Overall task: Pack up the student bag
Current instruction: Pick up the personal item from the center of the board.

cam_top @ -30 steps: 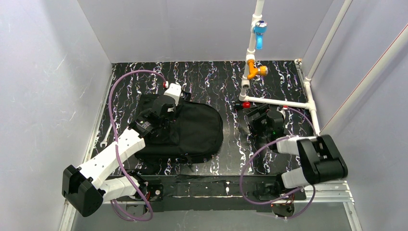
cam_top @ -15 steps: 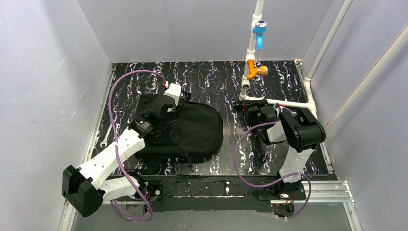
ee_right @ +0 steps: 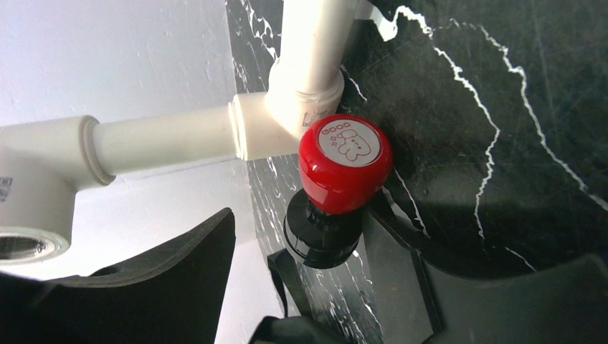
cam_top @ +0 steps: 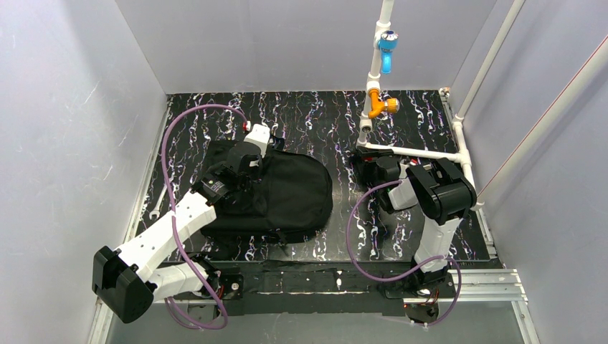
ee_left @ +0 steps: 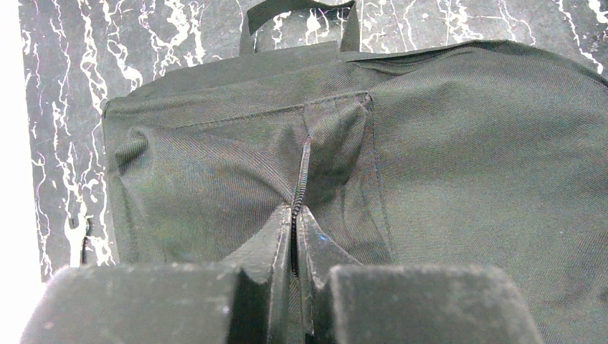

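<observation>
The left gripper [ee_left: 294,226] is found pinched narrow on the zip seam of the student bag [cam_top: 290,193], a soft black woven pack laid flat at the table's left. The right gripper [ee_right: 326,287] is held wide astride a glossy red round-capped stamp [ee_right: 344,161] beside the smooth white pipe [ee_right: 165,140]. The bag lies well to its left.

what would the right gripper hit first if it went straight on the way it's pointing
Most likely the red-capped stamp, which stands straight ahead of the right gripper, in line with the gap between its open fingers. The white pipe joint sits close beside it, but depth is hard to judge.
</observation>
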Action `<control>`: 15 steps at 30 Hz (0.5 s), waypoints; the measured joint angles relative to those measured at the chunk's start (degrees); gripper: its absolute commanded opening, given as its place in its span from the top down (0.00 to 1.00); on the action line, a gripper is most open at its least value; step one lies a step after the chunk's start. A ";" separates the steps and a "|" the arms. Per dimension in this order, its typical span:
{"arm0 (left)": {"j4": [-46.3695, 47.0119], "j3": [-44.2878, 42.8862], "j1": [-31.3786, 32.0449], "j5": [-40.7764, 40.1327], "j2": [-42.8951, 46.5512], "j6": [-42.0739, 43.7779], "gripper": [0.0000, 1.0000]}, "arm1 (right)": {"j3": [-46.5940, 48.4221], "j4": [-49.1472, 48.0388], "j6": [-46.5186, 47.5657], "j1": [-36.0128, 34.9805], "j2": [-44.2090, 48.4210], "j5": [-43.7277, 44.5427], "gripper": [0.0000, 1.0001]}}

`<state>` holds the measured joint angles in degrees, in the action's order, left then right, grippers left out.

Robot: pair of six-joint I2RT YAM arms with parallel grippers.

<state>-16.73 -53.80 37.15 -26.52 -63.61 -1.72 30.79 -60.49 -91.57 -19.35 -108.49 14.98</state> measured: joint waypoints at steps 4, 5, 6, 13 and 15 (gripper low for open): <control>0.00 -0.02 0.00 0.00 0.15 0.00 1.00 | 1.62 4.61 -3.30 -0.68 0.74 2.80 0.27; -0.02 -0.02 0.00 0.00 0.20 0.00 1.00 | 1.97 5.75 -3.93 -0.85 1.01 3.37 0.29; -0.02 -0.02 0.00 0.00 0.24 0.00 1.00 | 2.21 6.56 -4.55 -0.96 1.14 3.93 0.32; -0.04 -0.02 0.00 0.00 0.35 0.00 1.00 | 2.80 10.54 -7.48 -1.14 1.18 5.29 0.55; -0.04 0.00 0.00 0.00 0.37 0.02 1.00 | 2.84 11.45 -7.65 -1.18 1.18 5.75 0.65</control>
<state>-16.78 -53.80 37.15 -26.52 -63.24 -1.69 33.63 -49.04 -99.22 -20.53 -107.31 20.73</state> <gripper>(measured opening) 0.018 0.463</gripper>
